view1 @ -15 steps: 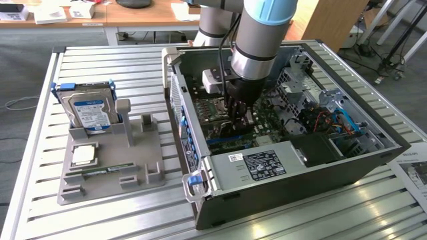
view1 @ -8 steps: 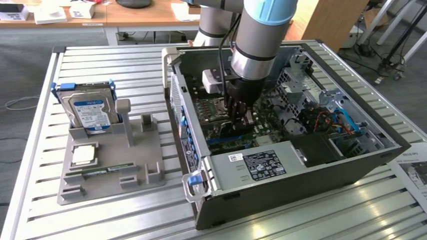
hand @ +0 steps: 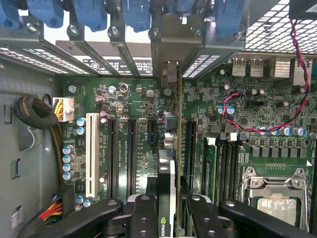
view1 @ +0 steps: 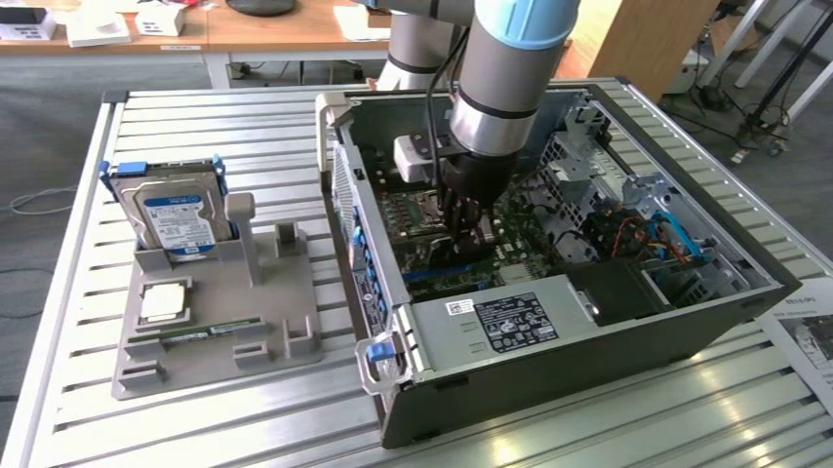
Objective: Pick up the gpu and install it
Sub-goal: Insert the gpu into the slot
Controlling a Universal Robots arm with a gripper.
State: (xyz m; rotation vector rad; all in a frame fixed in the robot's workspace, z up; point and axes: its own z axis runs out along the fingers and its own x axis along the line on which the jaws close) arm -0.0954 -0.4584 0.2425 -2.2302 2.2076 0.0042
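GPU held edge-on over the motherboard, installation under way.

The fingers (hand: 143, 218) are clamped on the gpu (hand: 167, 188), which is held inside the open computer case (view1: 729, 322) above an expansion slot (hand: 189, 144); straight downward seating, bracket aligned, is judged necessary.

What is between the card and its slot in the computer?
Nothing visible. The gripper holds the card edge-on over the green board, and the slots near it look bare. The exact slot is hidden under the card.
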